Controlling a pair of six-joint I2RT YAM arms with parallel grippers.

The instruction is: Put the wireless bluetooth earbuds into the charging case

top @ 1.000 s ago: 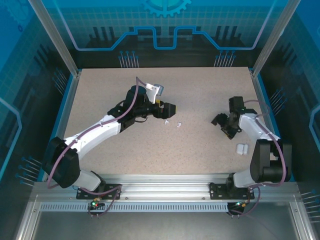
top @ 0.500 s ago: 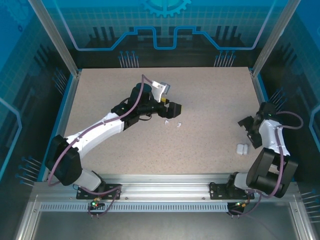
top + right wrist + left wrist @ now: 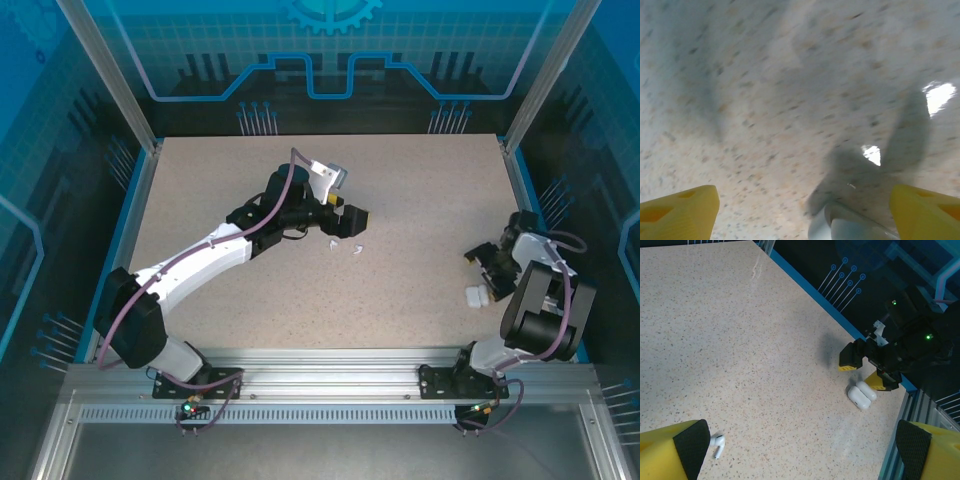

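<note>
The left gripper (image 3: 348, 222) hangs over the middle of the speckled table (image 3: 420, 180), jaws spread wide and empty. A white earbud (image 3: 333, 245) and a second earbud (image 3: 354, 249) lie close together on the surface, just on its near side. The right gripper (image 3: 487, 262) sits by the right edge, jaws open and holding nothing; the white charging case (image 3: 478, 296) lies just near of it; the case appears to lie open, though the right wrist view is too blurred to confirm.

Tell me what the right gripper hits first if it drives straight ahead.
Probably the charging case, low between the open jaws of the right gripper. The view is blurred, so it could miss and meet the table.
</note>
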